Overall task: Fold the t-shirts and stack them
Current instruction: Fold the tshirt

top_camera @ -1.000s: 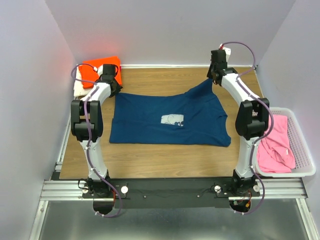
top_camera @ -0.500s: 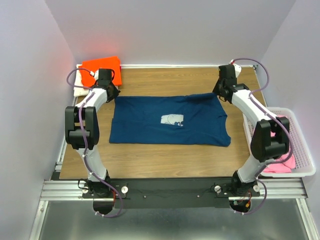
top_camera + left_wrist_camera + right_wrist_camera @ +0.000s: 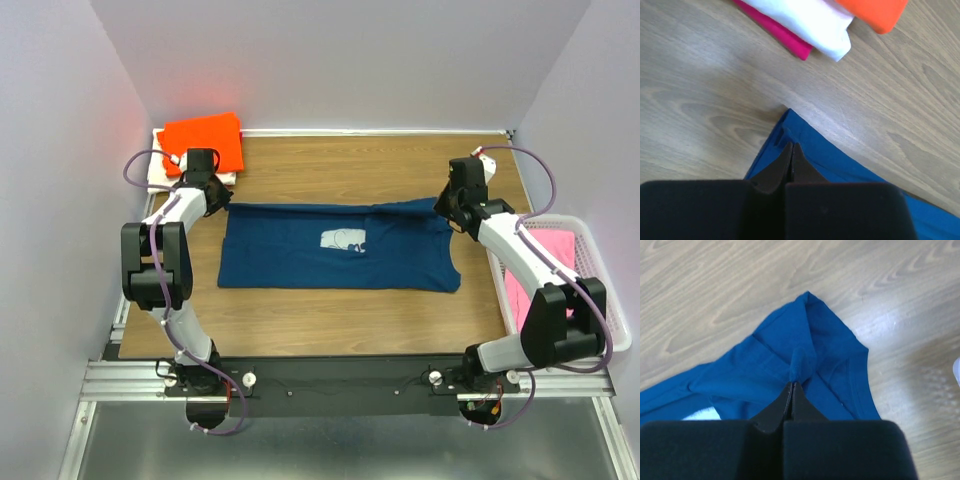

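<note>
Right claw (image 3: 792, 384) still up, navy tee (image 3: 290, 262) inside

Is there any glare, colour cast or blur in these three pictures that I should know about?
Top external view: sharp and evenly lit, but a reddish glow tints the left wall beside the orange t-shirt. Left wrist view: the left gripper is soft-edged, the navy t-shirt sharp. Right wrist view: pale glare on the table at right; the right gripper is dark.
</note>
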